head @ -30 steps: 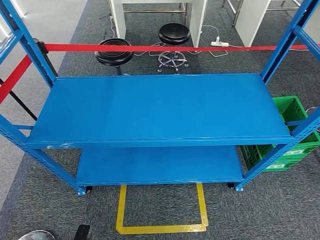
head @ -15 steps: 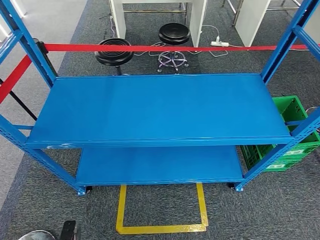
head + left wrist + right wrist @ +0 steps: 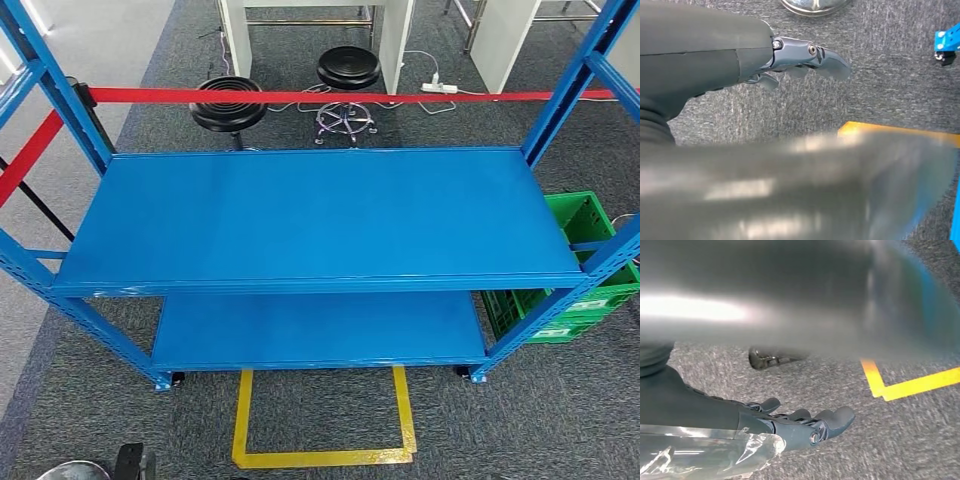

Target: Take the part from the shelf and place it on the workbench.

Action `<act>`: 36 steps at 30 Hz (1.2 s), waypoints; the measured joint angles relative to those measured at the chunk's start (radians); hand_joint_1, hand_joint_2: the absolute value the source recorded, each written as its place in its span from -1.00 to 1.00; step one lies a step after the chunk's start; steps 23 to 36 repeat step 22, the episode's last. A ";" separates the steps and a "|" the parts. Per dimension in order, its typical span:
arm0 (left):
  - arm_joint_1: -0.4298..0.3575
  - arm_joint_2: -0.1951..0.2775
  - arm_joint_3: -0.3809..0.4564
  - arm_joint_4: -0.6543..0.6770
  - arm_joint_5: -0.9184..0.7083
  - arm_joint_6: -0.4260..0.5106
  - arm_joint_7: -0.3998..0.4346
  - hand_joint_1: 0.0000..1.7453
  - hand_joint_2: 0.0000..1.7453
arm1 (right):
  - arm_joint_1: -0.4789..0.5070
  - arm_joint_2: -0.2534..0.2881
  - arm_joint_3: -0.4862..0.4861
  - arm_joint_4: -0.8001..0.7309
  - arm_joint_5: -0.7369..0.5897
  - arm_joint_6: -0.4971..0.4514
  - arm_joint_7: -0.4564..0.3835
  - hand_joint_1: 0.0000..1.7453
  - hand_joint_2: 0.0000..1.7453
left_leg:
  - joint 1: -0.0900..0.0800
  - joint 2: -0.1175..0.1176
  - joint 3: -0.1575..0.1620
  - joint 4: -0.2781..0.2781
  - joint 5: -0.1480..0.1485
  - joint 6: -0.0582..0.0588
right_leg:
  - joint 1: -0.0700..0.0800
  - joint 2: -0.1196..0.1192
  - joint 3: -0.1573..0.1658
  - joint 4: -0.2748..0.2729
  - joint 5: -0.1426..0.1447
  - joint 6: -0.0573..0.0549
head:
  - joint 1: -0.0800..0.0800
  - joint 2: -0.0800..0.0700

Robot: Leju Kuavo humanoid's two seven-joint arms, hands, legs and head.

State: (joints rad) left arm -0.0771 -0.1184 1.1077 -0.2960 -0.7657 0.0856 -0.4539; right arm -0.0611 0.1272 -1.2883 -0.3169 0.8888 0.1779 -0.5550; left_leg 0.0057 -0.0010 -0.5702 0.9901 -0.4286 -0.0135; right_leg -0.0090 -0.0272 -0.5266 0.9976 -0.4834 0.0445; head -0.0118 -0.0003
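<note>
A blue shelf (image 3: 317, 215) with two bare-looking tiers is seen from above in the head view, standing on grey carpet (image 3: 528, 420). A yellow taped outline (image 3: 324, 455) is marked on the carpet just in front of the lower tier. A green crate (image 3: 581, 225) is set beside the shelf's right end, and two black stools (image 3: 226, 105) are placed behind the shelf, beyond a red tape barrier (image 3: 340, 96). The part cannot be made out on either tier or in any hand.

The left hand (image 3: 806, 57) is seen in the left wrist view hanging over the carpet, its fingers (image 3: 828, 60) stretched out and nothing gripped. The right hand (image 3: 802, 425) is likewise shown over the carpet near the yellow outline, its fingers (image 3: 836, 417) extended and slightly spread, with nothing held.
</note>
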 joint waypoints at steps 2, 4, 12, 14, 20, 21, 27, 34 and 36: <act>0.000 0.000 0.000 0.000 -0.007 0.005 -0.003 -1.00 -0.50 | -0.001 -0.001 0.002 -0.001 0.006 -0.009 -0.008 -1.00 -0.50 | 0.000 0.000 0.000 0.000 0.000 0.000 | 0.000 0.000 0.000 0.000 0.000 0.000 | 0.000 0.000; -0.001 0.000 0.000 0.000 -0.009 0.014 -0.001 -1.00 -1.00 | -0.002 -0.001 0.003 -0.002 0.004 -0.012 -0.013 -1.00 -1.00 | 0.000 0.000 0.000 0.000 0.000 0.000 | 0.000 0.000 0.000 0.000 0.000 0.000 | 0.000 0.000; 0.000 -0.001 0.000 0.000 -0.005 -0.016 -0.017 -1.00 -1.00 | -0.004 -0.001 0.005 -0.007 0.004 -0.013 -0.019 -1.00 -1.00 | 0.000 0.000 0.000 0.000 0.000 0.000 | 0.000 0.000 0.001 0.000 0.000 0.000 | 0.000 0.000; 0.000 -0.001 0.000 0.000 0.002 -0.017 -0.019 -1.00 -1.00 | -0.004 -0.001 0.005 -0.008 0.002 -0.011 -0.023 -1.00 -1.00 | 0.000 0.000 0.000 0.000 0.000 0.000 | 0.000 0.000 0.001 0.000 0.000 0.000 | 0.000 0.000; -0.002 -0.001 0.012 -0.004 0.037 -0.012 -0.034 -1.00 -1.00 | -0.004 -0.001 0.005 -0.010 -0.001 -0.008 -0.027 -1.00 -1.00 | 0.000 0.000 0.000 0.000 0.000 0.000 | 0.000 0.000 0.001 0.000 0.000 0.000 | 0.000 0.000; -0.003 -0.001 0.017 -0.006 0.046 -0.011 -0.040 -1.00 -1.00 | -0.004 -0.002 0.005 -0.011 -0.002 -0.006 -0.029 -1.00 -1.00 | 0.000 0.000 0.000 0.000 0.000 0.000 | 0.000 0.000 0.001 0.000 0.000 0.000 | 0.000 0.000; -0.003 -0.001 0.019 -0.007 0.050 -0.011 -0.044 -1.00 -1.00 | -0.004 -0.002 0.005 -0.011 -0.003 -0.005 -0.030 -1.00 -1.00 | 0.000 0.000 0.000 0.000 0.000 0.000 | 0.000 0.000 0.000 0.000 0.000 0.000 | 0.000 0.000; -0.003 -0.001 0.019 -0.007 0.050 -0.011 -0.044 -1.00 -1.00 | -0.004 -0.002 0.005 -0.011 -0.003 -0.005 -0.030 -1.00 -1.00 | 0.000 0.000 0.000 0.000 0.000 0.000 | 0.000 0.000 0.000 0.000 0.000 0.000 | 0.000 0.000; -0.003 -0.001 0.019 -0.007 0.050 -0.011 -0.044 -1.00 -1.00 | -0.004 -0.002 0.005 -0.011 -0.003 -0.005 -0.030 -1.00 -1.00 | 0.000 0.000 0.000 0.000 0.000 0.000 | 0.000 0.000 0.000 0.000 0.000 0.000 | 0.000 0.000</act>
